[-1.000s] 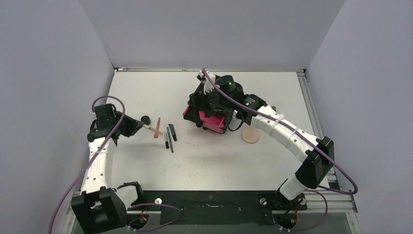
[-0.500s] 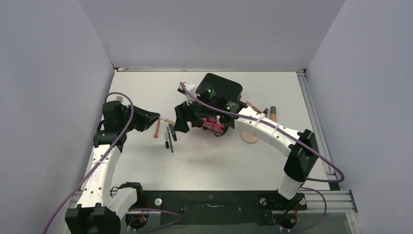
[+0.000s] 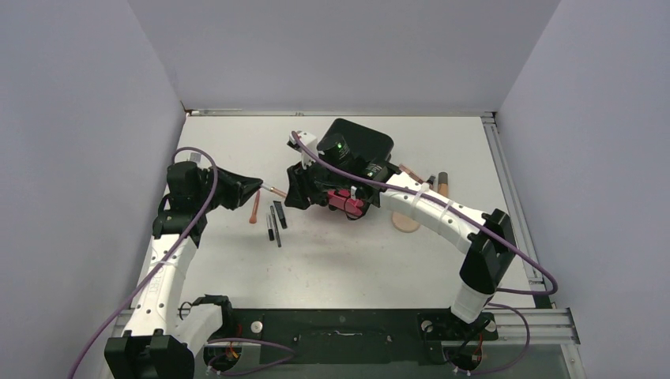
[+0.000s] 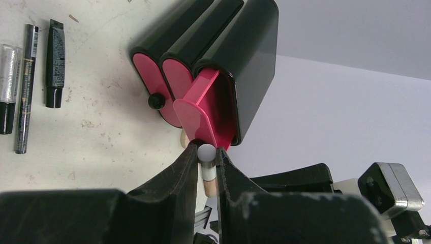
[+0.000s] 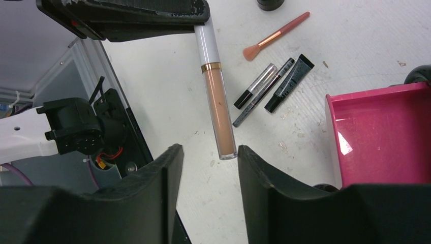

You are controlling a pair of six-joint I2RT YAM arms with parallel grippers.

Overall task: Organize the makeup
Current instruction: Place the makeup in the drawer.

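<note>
Over the white table [image 3: 355, 260], beside the black cabinet [image 4: 244, 61] and its open pink drawer [image 5: 381, 132], the left gripper [image 4: 207, 152] is clamping a peach lip-gloss tube [image 5: 218, 101], whose tip is sitting between the right gripper [image 5: 209, 148]'s parted fingers [image 5: 152, 193], near the black pencils [image 5: 264, 91].

The lip gloss tube [image 5: 218, 101] has a white cap, a gold band and a peach-tan body. The brush [image 5: 277, 34] is coppery pink with peach bristles, and the pencils [image 5: 256, 85] and small tube [image 5: 289, 83] are black, one pencil half clear and silvery. The cabinet [image 4: 244, 56] is glossy black with hot-pink drawers [image 5: 381, 137], the table [image 3: 355, 268] scuffed off-white, the disc [image 3: 407, 227] peach.
</note>
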